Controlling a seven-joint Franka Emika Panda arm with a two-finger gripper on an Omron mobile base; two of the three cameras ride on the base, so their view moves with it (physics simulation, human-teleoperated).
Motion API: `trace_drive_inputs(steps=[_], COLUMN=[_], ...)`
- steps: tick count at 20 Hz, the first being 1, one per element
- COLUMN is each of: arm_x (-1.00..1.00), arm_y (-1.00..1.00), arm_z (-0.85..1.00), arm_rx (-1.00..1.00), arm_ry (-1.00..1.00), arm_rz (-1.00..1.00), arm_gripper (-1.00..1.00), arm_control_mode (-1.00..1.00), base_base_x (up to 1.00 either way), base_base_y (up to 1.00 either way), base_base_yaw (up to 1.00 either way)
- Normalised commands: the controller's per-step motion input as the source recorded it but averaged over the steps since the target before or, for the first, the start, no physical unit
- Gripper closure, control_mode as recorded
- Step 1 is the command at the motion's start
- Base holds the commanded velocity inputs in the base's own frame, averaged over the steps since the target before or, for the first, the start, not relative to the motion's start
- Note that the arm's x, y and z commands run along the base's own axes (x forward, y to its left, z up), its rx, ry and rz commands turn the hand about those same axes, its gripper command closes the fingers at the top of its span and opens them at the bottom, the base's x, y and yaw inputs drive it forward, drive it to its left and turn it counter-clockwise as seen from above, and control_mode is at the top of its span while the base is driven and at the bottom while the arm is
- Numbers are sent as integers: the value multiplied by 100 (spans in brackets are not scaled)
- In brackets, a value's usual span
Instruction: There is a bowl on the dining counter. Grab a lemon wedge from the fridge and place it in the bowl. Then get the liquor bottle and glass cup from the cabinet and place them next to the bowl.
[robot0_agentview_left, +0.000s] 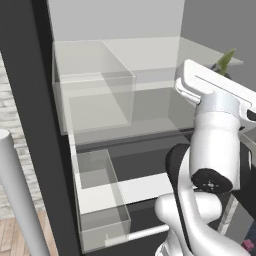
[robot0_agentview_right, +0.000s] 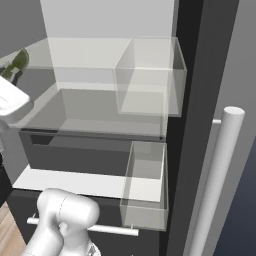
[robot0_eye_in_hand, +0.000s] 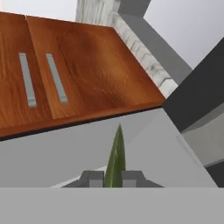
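Note:
My gripper (robot0_eye_in_hand: 114, 178) is shut on a thin green-yellow lemon wedge (robot0_eye_in_hand: 116, 157) that stands up between the two fingertips. From the left base view the lemon wedge (robot0_agentview_left: 226, 59) pokes up beyond the white hand at the upper right, in front of the open fridge (robot0_agentview_left: 125, 55). In the right base view the lemon wedge (robot0_agentview_right: 20, 60) sits at the far left, beside the fridge's (robot0_agentview_right: 100, 50) glass shelf. The hand view looks up at the reddish-brown cabinet (robot0_eye_in_hand: 92, 70), whose doors are shut. The bowl, dining counter, liquor bottle and glass cup are out of view.
Clear bins (robot0_agentview_left: 95, 95) and glass shelves fill the fridge interior, with a drawer bar (robot0_agentview_right: 100, 229) low down. A pale bar handle (robot0_agentview_right: 215, 185) on the open door stands close on the right, and another pale handle (robot0_agentview_left: 15, 200) on the left. My own arm (robot0_agentview_left: 215, 165) blocks the lower right.

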Motion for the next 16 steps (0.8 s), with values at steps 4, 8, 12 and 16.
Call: trace_drive_inputs(steps=[4,8,12,16], arm_x=[-5,-12,0,0], arm_y=[0,0,0,0], arm_z=[0,0,0,0], arm_rx=[0,0,0,0], arm_ry=[0,0,0,0], arm_rz=[0,0,0,0], arm_gripper=[100,100,100,100], arm_control_mode=[-100,100,100,100], base_base_x=[0,-68,-100,-100], base_base_y=[0,-3,0,5], base_base_yaw=[0,0,0,0])
